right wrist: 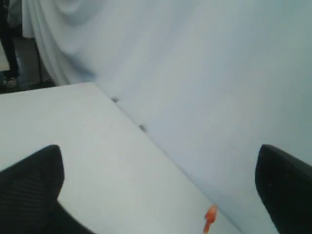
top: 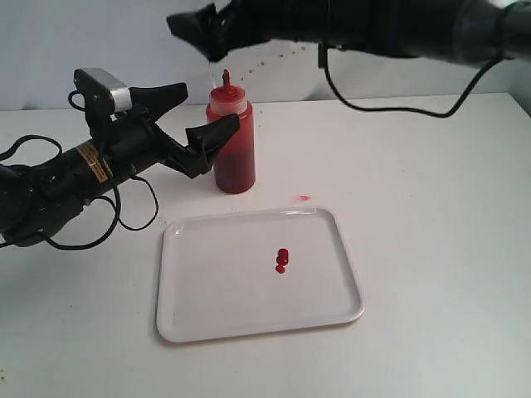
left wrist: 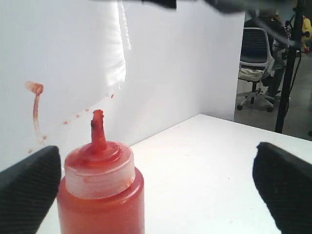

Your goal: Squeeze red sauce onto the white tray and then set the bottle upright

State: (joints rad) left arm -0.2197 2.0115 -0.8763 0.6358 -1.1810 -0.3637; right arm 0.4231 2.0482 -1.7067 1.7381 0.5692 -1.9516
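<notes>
The bottle (top: 232, 145) stands upright on the table just behind the white tray (top: 216, 286), its red-stained nozzle pointing up. The red sauce (top: 281, 259) lies as a few small joined blobs near the tray's middle. My left gripper (top: 197, 118) is open just short of the bottle's upper part, with one fingertip close against its side. In the left wrist view the bottle (left wrist: 100, 195) sits beside one of the fingers (left wrist: 29, 195), and the left gripper (left wrist: 156, 195) holds nothing. My right gripper (top: 209, 37) hangs open above the nozzle. The right wrist view shows the right gripper (right wrist: 158, 195) empty, with the nozzle tip (right wrist: 210, 218) below.
A small pinkish-red spot (top: 304, 198) marks the table behind the tray. Red specks and a smear (left wrist: 35, 107) stain the white back wall. A black cable (top: 390, 106) from the right arm droops over the table's rear. Office chairs (left wrist: 256, 73) stand beyond the table.
</notes>
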